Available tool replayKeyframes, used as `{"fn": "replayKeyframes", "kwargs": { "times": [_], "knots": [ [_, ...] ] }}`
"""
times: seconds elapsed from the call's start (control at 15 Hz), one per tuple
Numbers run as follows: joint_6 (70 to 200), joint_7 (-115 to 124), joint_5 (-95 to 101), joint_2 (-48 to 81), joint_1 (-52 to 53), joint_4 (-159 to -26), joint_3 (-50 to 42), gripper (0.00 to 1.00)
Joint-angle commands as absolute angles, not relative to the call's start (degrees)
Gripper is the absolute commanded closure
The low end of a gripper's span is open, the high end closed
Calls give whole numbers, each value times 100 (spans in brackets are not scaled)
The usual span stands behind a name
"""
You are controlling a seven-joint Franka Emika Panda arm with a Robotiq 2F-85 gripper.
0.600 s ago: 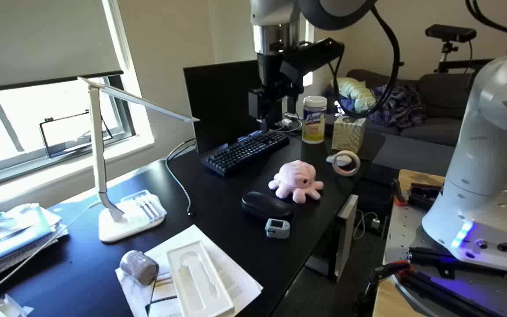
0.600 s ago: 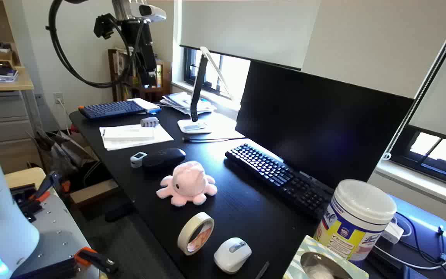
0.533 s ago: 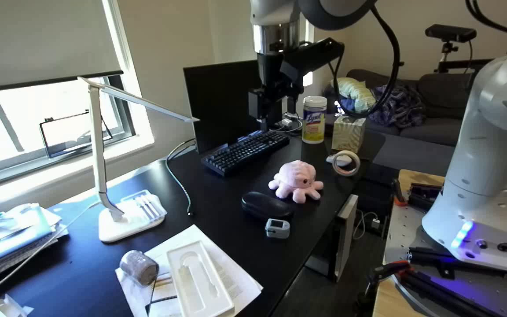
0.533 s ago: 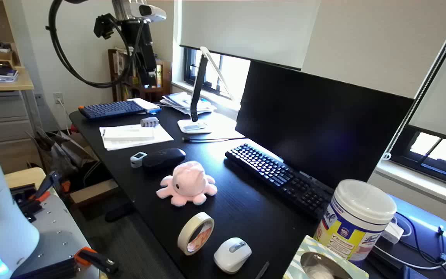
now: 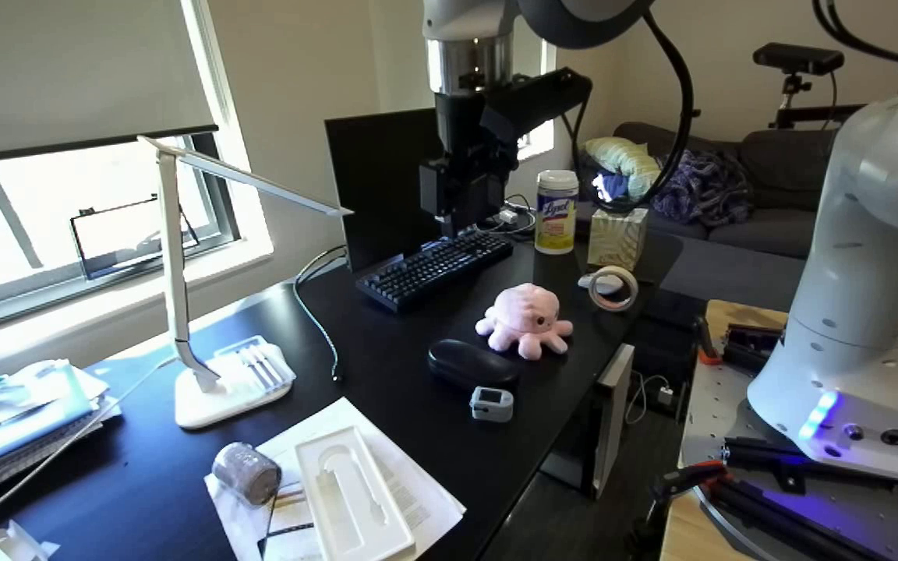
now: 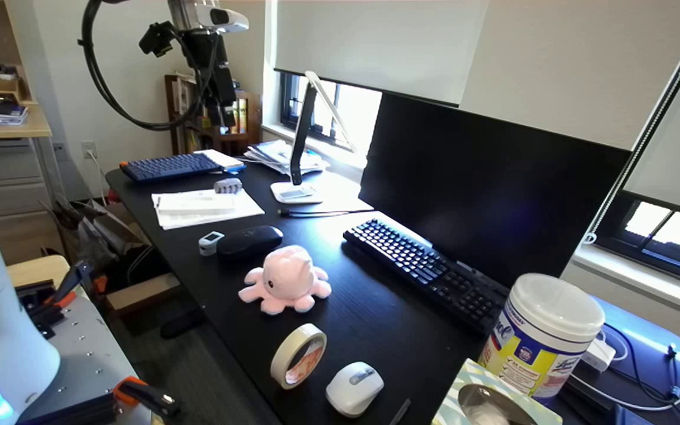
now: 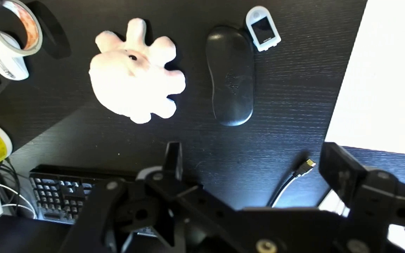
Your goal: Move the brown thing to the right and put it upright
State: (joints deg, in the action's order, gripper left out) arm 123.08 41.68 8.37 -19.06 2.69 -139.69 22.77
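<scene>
The brown thing, a short grey-brown cylinder (image 5: 247, 474), lies on its side at the corner of a white paper sheet, beside a white moulded tray (image 5: 355, 495). It also shows small in an exterior view (image 6: 228, 186). It is out of view in the wrist view. My gripper (image 5: 453, 222) is high above the desk, over the keyboard side and well away from the cylinder; it also shows in an exterior view (image 6: 223, 125). In the wrist view the fingers of the gripper (image 7: 250, 151) are wide apart with nothing between them.
A pink plush octopus (image 5: 527, 319), a black case (image 5: 471, 364) and a small oximeter (image 5: 492, 404) sit mid-desk. A white lamp (image 5: 176, 312) stands by the window. A monitor (image 6: 481, 195), keyboard (image 6: 422, 265), tape roll (image 6: 298, 356) and yellowish wipes jar (image 6: 540, 336) stand around.
The arm and gripper have shifted a little to the left in one exterior view. The cylinder and the other desk objects have not moved.
</scene>
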Motion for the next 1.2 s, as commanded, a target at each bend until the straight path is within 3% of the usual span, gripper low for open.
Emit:
{"fn": "replayKeyframes", "kwargs": {
  "times": [0.0, 0.33, 0.8, 1.13],
  "knots": [
    [12263, 4282, 932, -1883, 445, -13952, 2083, 0],
    [12285, 4197, 877, -1815, 531, -13907, 1984, 0],
    [14409, 4477, 2095, 481, 709, -12753, 2087, 0],
    [14575, 3609, 1771, 2335, 1525, -11137, 1606, 0]
  ]
}}
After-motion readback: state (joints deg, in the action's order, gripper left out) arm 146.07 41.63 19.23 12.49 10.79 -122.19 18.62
